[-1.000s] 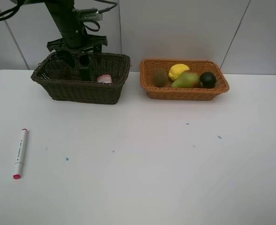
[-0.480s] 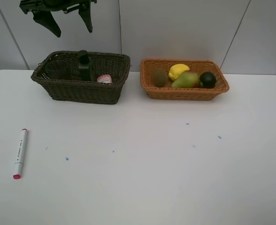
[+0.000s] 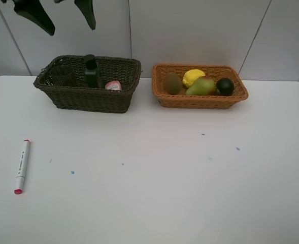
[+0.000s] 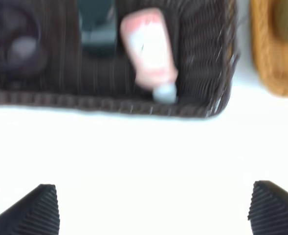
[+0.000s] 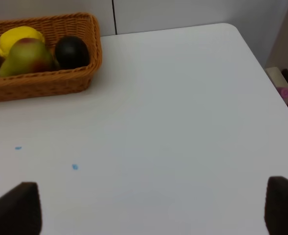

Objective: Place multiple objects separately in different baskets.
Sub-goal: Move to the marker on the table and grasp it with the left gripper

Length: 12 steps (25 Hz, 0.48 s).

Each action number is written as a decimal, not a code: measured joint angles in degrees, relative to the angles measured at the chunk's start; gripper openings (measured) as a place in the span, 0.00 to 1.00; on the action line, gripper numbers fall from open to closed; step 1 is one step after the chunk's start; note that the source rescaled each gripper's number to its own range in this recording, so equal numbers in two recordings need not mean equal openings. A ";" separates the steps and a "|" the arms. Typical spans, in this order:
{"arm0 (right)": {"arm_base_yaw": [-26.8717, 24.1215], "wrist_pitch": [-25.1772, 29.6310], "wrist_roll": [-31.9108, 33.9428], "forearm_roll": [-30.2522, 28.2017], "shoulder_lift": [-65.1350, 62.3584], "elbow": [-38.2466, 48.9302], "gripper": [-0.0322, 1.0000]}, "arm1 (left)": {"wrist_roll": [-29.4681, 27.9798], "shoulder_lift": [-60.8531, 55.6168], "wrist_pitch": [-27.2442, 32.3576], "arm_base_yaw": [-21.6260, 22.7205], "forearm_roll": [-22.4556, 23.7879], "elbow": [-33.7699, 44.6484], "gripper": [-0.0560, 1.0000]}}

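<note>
My left gripper (image 3: 71,30) hangs open and empty high above the dark brown basket (image 3: 88,99). In that basket a dark pump bottle (image 3: 91,71) stands upright, with a mauve cup (image 3: 63,75) to its left and a pink bottle (image 3: 113,85) lying to its right. The left wrist view shows the pink bottle (image 4: 148,49) blurred below the open left gripper (image 4: 153,210). The orange-tan basket (image 3: 200,101) holds a kiwi (image 3: 172,83), lemon (image 3: 193,77), pear (image 3: 202,87) and dark green fruit (image 3: 225,86). A white red-tipped marker (image 3: 22,165) lies on the table at the left. My right gripper (image 5: 148,208) is open over bare table.
The white table (image 3: 164,178) carries a few small blue specks. Its right edge and corner (image 5: 241,34) show in the right wrist view, with clutter beyond. A tiled wall stands behind the baskets.
My left gripper has risen out of the dark basket and gone up and a little left, leaving the pump bottle standing inside. Nothing else moved.
</note>
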 joint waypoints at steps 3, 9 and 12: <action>0.00 0.00 0.00 0.00 0.00 0.00 1.00 | -0.12 -5.21 0.04 0.00 0.43 8.30 1.00; 0.00 0.00 0.00 0.00 0.00 0.00 1.00 | -2.20 -14.80 0.21 0.00 2.08 24.26 1.00; 0.00 0.00 0.00 0.00 0.00 0.00 1.00 | -4.92 -18.69 -0.14 0.00 3.34 31.08 1.00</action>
